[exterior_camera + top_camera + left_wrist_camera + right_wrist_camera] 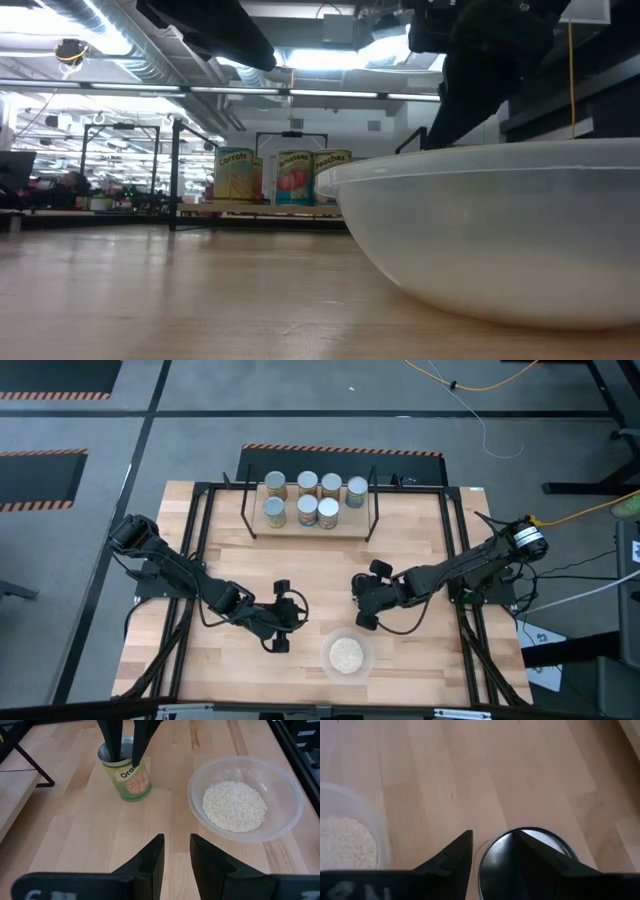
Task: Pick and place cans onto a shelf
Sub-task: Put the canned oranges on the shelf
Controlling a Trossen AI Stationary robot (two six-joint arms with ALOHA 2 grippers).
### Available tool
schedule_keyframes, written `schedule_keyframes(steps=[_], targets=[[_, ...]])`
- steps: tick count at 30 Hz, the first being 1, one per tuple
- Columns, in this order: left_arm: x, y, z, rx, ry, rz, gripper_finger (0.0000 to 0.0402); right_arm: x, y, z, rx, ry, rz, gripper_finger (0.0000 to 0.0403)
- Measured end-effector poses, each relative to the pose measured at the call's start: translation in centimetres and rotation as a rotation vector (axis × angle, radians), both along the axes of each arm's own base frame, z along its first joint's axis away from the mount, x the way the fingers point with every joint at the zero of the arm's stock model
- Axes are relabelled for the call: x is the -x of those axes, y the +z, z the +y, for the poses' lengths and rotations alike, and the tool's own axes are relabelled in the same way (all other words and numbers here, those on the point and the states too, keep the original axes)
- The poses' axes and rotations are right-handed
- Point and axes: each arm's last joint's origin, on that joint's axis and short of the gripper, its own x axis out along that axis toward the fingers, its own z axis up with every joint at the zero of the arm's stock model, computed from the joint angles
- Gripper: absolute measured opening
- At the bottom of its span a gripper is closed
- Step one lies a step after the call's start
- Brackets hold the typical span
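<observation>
A can (127,775) with a yellow-green label and a shiny top (547,840) stands upright on the wooden table, behind a clear bowl. My right gripper (492,834) is open just above it, pointing down. One finger is beside the can's rim and the other is over its top; I cannot tell whether they touch. Several more cans (307,484) stand on the shelf (310,528) at the far edge. My left gripper (175,850) hangs over the table's middle, facing the can from a distance. It is narrowly open, with nothing between its fingers.
A clear bowl of pale grains (192,795) sits near the front edge, close in front of the can and between both grippers (347,656). It fills the right of the low view (500,230). A black frame runs along the table's sides.
</observation>
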Motion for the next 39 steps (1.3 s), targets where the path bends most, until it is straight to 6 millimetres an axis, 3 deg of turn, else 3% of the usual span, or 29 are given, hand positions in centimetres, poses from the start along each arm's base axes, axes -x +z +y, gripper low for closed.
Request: schedule_keyframes(steps=[11,26,39], targets=[[0.0,0.0,-0.01,0.0,0.0,0.0,0.0086,0.36,-0.08,-0.08,-0.014,-0.016,0.039,0.0142],[0.01,0.0,-0.01,0.0,0.0,0.0,0.0086,0.49,-0.13,-0.08,-0.018,-0.008,0.056,0.0011],[0.0,0.0,-0.01,0.0,0.0,0.0,0.0086,0.34,0.27,0.0,0.014,0.061,0.07,0.0004]])
